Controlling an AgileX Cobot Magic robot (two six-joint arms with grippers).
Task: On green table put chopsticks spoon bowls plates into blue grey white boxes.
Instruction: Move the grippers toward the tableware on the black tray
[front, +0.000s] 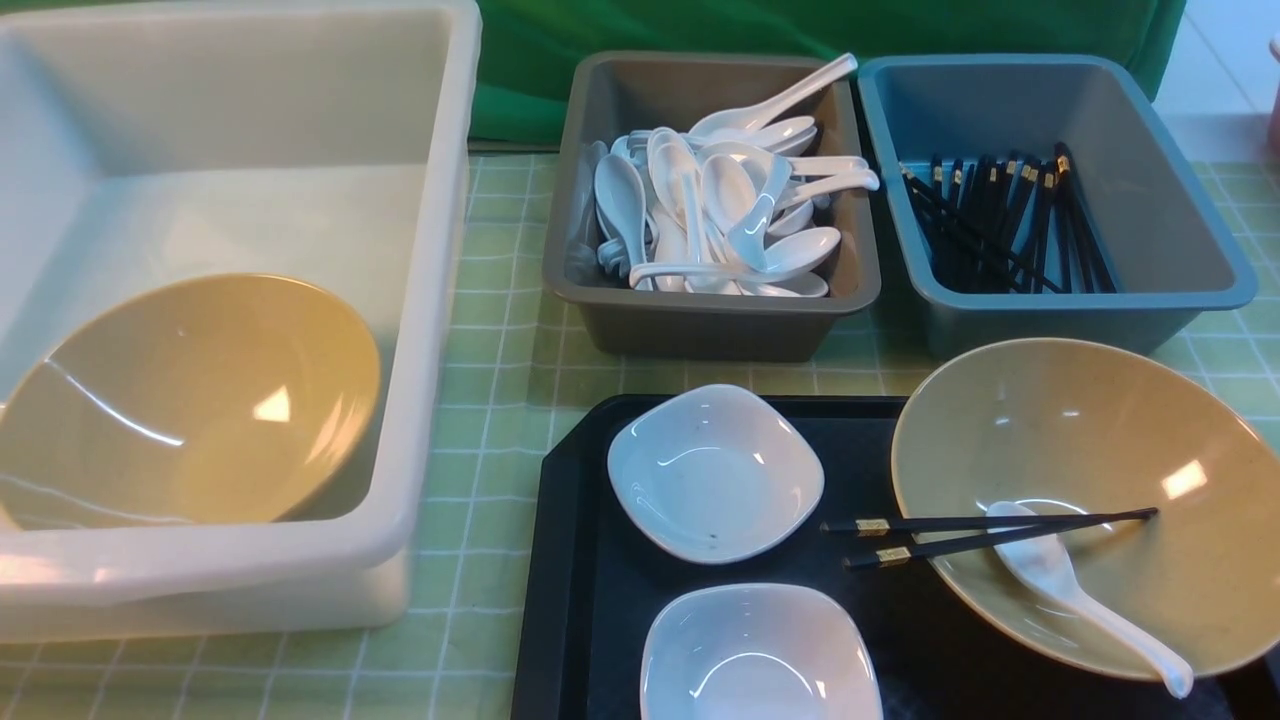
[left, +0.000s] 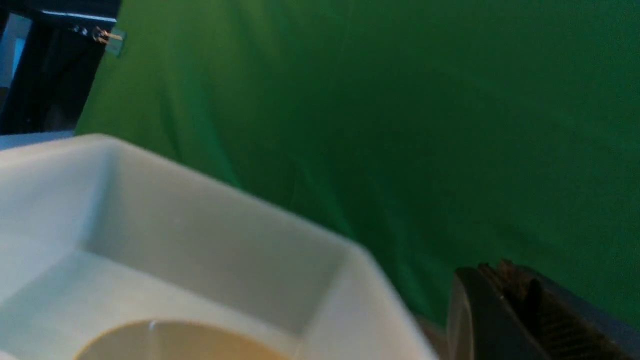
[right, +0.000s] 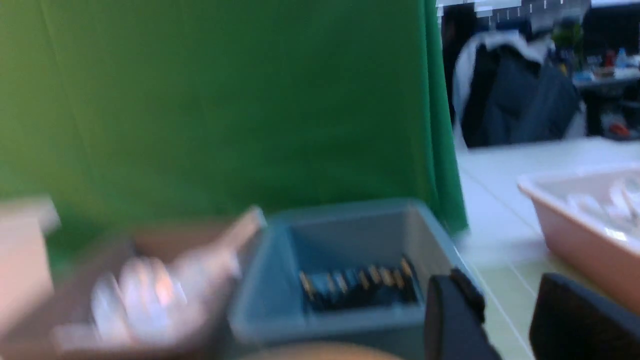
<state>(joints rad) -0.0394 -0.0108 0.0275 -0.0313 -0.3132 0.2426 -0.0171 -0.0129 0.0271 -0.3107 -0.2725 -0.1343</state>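
Tan bowl (front: 1080, 420) at four o'clock holds chopsticks (front: 960, 522) and spoon (front: 1050, 570), unsorted; blue bin (front: 1150, 200) at two gathers like sticks; left claw (left: 500, 275) pressed together; right claw (right: 505, 287) spread, empty, facing that bin.

left gripper closed, right gripper parted, both empty.
left gripper (left: 500, 275): dark fingers pressed together along their ribbed inner faces, holding nothing, seen only at the edge of its wrist view. right gripper (right: 505, 290): two black fingers (right: 450, 315) stand apart with a clear gap, nothing gripped between them; this wrist view is blurred.
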